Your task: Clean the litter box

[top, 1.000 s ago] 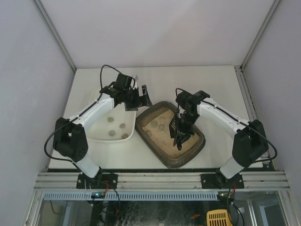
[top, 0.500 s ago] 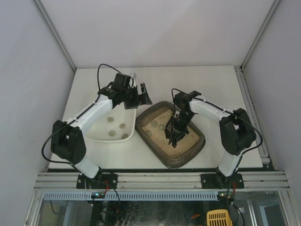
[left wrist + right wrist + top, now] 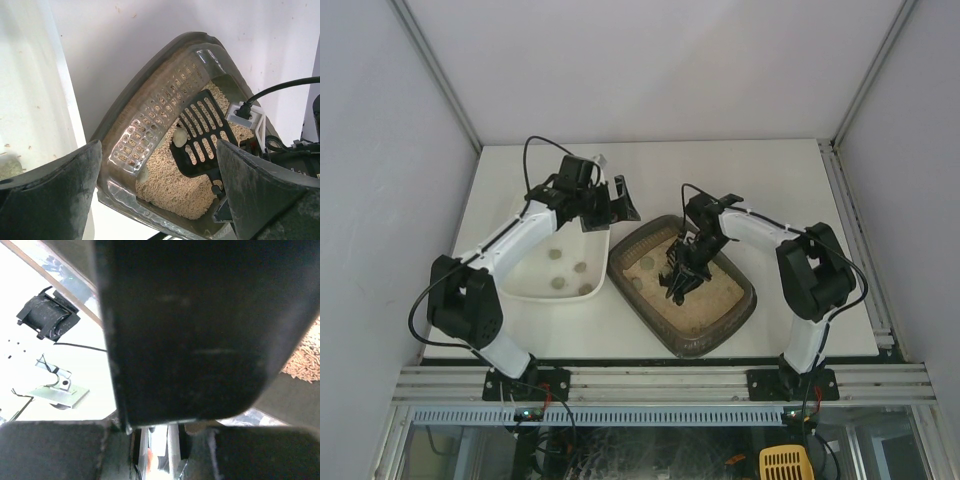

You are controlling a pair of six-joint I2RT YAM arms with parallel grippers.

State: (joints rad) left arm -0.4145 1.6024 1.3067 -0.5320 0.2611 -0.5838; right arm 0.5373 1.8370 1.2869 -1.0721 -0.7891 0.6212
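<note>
Pale walls are seen on three sides of a white table [image 3: 770,170].

1. At the left, a white tray [image 3: 525,272] is set on the table. Several small greenish clumps [image 3: 579,267] are scattered in its near half.
2. The left gripper [image 3: 612,208] is held above the tray's far right corner, clear of the litter box. Its jaws are spread wide and nothing is held between them.
3. Just right of the tray, near the table's centre, the litter box [image 3: 720,335] is placed at an angle, its far end toward the left gripper. Whether its rim touches the tray's cannot be told. Beige litter [image 3: 705,305] is spread over its floor.
4. A black slotted scoop [image 3: 200,135] is positioned inside the box, over the litter in the far half. In the left wrist view, two pale lumps [image 3: 179,135] are seen at its left edge.
5. The right gripper [image 3: 692,255] is lowered into the box. Its jaws are clamped on the scoop's handle end; the right wrist view is largely filled by this black part.
</note>
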